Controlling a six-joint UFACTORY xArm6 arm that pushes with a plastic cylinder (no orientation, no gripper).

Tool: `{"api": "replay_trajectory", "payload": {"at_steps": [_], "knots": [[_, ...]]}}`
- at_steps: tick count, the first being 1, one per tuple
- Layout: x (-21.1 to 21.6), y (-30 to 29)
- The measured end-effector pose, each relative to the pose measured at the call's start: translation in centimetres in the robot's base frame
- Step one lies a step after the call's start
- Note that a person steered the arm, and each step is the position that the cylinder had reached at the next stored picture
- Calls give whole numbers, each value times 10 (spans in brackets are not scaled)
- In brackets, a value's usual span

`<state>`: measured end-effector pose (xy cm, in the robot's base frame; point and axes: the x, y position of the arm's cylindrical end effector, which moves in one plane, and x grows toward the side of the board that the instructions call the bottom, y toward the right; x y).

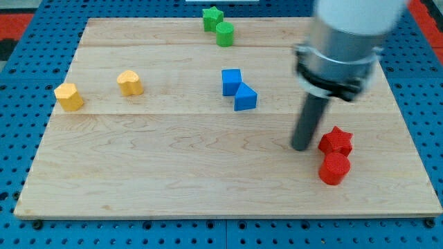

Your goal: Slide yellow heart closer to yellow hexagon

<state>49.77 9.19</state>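
The yellow heart (130,82) lies on the wooden board at the view's left. The yellow hexagon (68,96) lies further left and a little lower, a short gap away from the heart. My tip (300,147) rests on the board at the view's right, just left of the red star (336,140) and far to the right of both yellow blocks. The rod rises from the tip into the grey arm body (342,41).
A red cylinder (334,168) sits just below the red star. A blue cube (231,81) and a blue triangular block (245,97) touch at mid-board. A green star (212,18) and a green cylinder (224,34) sit at the top edge. The board's edge (228,216) runs along the bottom.
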Motion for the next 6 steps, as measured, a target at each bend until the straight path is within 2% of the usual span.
{"api": "replay_trajectory", "payload": {"at_steps": [1,2,3,4,5,6], "knots": [[-66,-93],[-130,-147],[-135,-199],[-86,-246],[-74,-233],[-116,-238]]}}
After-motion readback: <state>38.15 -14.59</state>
